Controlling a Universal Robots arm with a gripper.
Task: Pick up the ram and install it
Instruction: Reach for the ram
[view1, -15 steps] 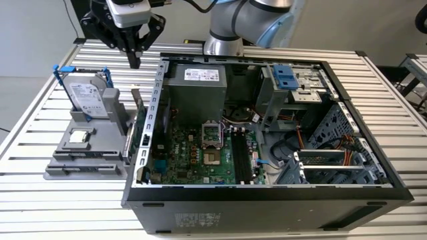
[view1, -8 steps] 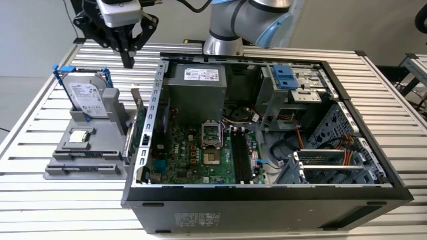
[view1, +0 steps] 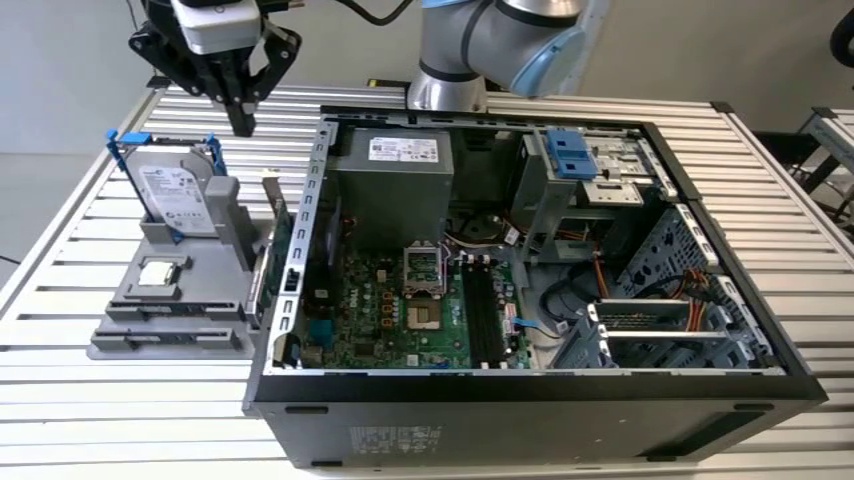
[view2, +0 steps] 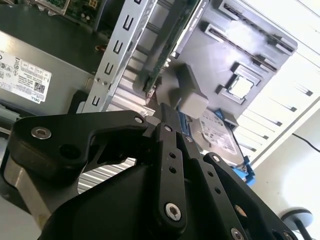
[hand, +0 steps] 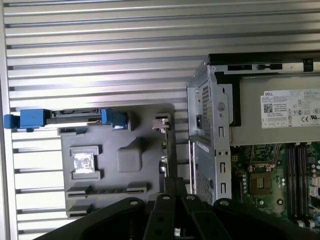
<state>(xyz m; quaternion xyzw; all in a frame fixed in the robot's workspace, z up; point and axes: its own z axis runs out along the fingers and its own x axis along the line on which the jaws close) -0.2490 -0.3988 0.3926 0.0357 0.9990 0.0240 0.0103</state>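
The gripper (view1: 242, 127) is hanging above the far end of the gray holder (view1: 158, 343), its jaws drawn together with nothing between them. It is touching none of the parts below.

The holder is sitting on the slatted table (view1: 767, 190), just beside the open computer case (view1: 534, 400) on the exterior view's left, and it is carrying three parts:
- The hard drive (view1: 175, 195) in its blue frame is standing upright in the far slot.
- The small square processor chip (view1: 160, 272) is lying flat in its recess, nearer the middle.
- The ram (view2: 165, 54) is standing on its long edge in the narrow slot along the holder's side that faces the case, running close beside the case's perforated metal wall. It is not yet picked up.

In the second wrist view the fingertips (view2: 168, 114) are pointing toward the far end of the ram, though they are lying apart from it.

Inside the case, the green motherboard (view1: 387, 315) is lying flat on the bottom. Its long black memory slots (view1: 483, 315) are showing no stick in them. The gray power supply (view1: 394, 180) is filling the far corner.
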